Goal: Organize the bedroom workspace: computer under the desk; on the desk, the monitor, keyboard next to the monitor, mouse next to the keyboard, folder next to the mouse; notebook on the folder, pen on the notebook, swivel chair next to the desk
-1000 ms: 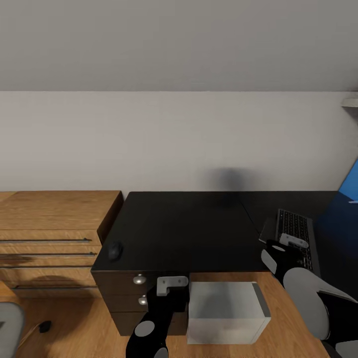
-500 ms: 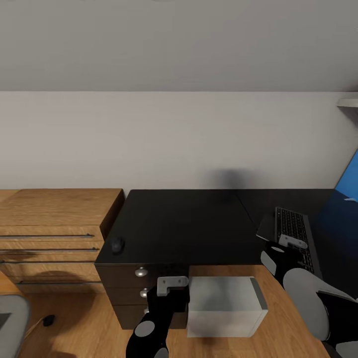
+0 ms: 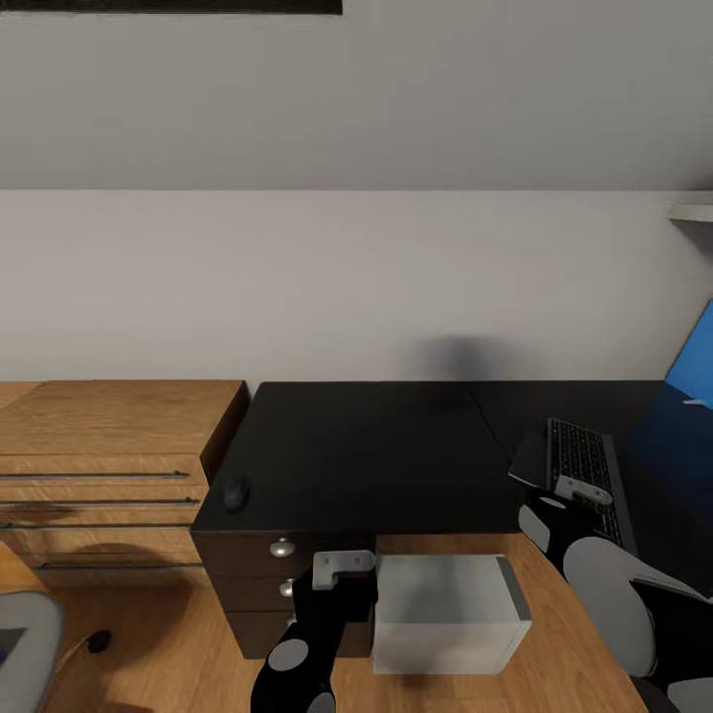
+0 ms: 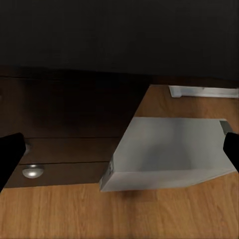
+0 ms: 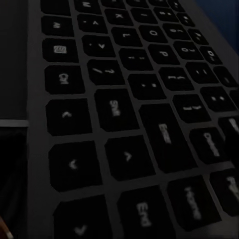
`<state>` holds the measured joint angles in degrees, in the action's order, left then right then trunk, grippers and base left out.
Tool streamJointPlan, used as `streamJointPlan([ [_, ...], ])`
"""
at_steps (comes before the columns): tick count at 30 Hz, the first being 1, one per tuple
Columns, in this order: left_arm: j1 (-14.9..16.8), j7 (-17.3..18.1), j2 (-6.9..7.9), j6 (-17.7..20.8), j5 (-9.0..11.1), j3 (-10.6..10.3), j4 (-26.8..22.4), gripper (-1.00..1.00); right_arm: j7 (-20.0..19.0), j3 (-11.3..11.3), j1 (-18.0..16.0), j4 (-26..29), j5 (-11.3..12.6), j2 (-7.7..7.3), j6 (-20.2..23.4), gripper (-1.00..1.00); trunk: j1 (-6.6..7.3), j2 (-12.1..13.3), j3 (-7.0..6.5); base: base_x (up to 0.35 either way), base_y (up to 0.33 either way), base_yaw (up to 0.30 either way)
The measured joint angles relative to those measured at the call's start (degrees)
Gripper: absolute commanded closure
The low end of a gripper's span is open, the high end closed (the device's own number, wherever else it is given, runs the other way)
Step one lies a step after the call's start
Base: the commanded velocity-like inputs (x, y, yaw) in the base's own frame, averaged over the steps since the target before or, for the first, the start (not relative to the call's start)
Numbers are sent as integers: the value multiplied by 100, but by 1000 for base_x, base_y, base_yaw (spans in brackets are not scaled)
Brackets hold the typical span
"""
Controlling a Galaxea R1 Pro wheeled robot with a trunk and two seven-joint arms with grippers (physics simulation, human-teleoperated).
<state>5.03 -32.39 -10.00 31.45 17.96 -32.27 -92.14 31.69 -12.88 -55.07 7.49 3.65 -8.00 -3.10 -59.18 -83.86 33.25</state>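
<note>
As we look down from the head view, the desk (image 3: 376,446) stretches black-topped across the middle, with the oak dresser (image 3: 109,446) against its left edge. The mouse (image 3: 235,492) sits alone near the desk's front-left corner. The keyboard (image 3: 582,468) lies far off at the desk's right end, flat on the top and set at an angle. The computer (image 3: 451,612) stands on the floor at the desk's front edge, beside the drawers (image 3: 282,569), only partly tucked under.

Our right gripper (image 3: 582,490) sits at the keyboard's near end. The right wrist view shows the keys (image 5: 124,114) very close, but the gripper's jaws stand open over the keyboard, not holding it. Our left gripper (image 3: 344,564) hovers low in front of the drawers and the computer. In the left wrist view its 2 fingertips (image 4: 10,159) stand wide apart with nothing between them.

We judge the step in hand is moving away from the keyboard, which already rests on the desk. To do it well, we would keep the right jaws open and draw back without shifting the keyboard.

The desk's middle is bare, giving ample room. The blue panel (image 3: 693,381) at the right edge crowds the right arm, and the mouse near the front-left corner could be knocked off.
</note>
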Motion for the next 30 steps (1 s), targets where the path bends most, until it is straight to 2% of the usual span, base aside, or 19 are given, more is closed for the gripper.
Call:
streamJointPlan([
  [20,0,0,0,9,0,0,0,-100,1,0,0,19,3,15,-25,-100,439,802,-359,0,0,0],
  [25,1,-6,0,17,6,-9,54,-100,11,8,1,28,13,67,-287,-100,549,1003,-449,0,0,0],
  [30,0,-11,0,27,3,-7,186,-100,18,3,1,41,10,122,-360,-100,659,1204,-539,0,0,0],
])
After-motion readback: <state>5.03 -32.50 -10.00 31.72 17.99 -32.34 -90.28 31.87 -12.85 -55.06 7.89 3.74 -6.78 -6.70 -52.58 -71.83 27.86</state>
